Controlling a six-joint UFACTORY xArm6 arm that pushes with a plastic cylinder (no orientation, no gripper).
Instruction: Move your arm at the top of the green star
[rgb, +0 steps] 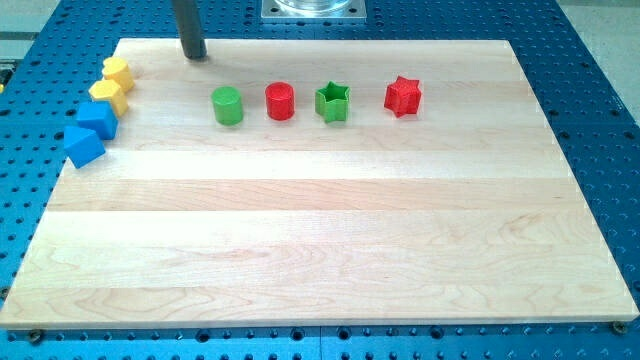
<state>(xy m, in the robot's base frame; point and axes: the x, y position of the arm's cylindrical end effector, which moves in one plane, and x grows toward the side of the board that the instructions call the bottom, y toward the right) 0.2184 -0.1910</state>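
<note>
The green star (333, 102) stands on the wooden board (320, 240), in a row near the view's top. To its left are a red cylinder (280, 101) and a green cylinder (228, 105); to its right is a red star (403, 96). My tip (194, 55) rests near the board's top edge, far to the left of the green star and up-left of the green cylinder. It touches no block.
At the board's left edge stand two yellow blocks (118, 73) (108, 95) and two blue blocks (97, 120) (83, 146). A metal base plate (313, 9) sits beyond the top edge. A blue perforated table (600, 120) surrounds the board.
</note>
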